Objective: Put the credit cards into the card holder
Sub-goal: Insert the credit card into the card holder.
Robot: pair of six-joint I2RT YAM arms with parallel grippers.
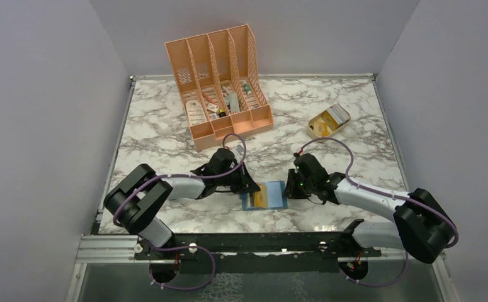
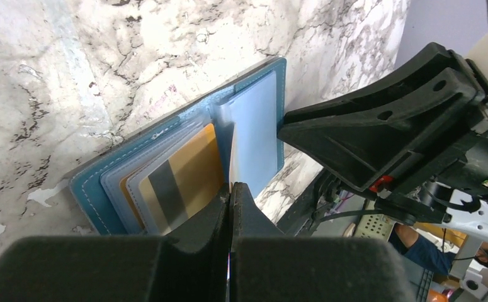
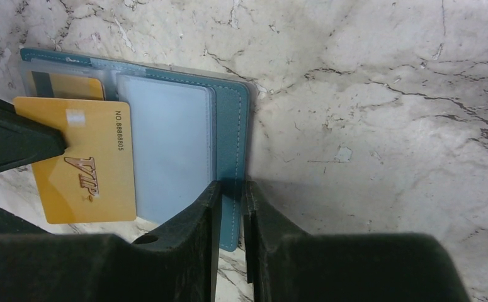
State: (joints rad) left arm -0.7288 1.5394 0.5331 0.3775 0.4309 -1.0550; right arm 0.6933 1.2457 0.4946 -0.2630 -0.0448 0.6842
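A robot lab test cell: plain pale-lilac panel walls (image 1: 33, 113) box in a white marble-patterned desk (image 1: 159, 135), with a bolted aluminium mounting rail (image 1: 106, 247) at six o'clock.

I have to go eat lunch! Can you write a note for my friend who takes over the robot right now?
Left gripper: shut on the gold VIP card, held over the open card holder, not yet in a sleeve.
Right gripper: jaws narrow, straddling the holder's right edge; firm grip unclear.
Done: a striped card sits in a left sleeve.
Left: slide the VIP card in, then check the tan tray at the back right for more cards.
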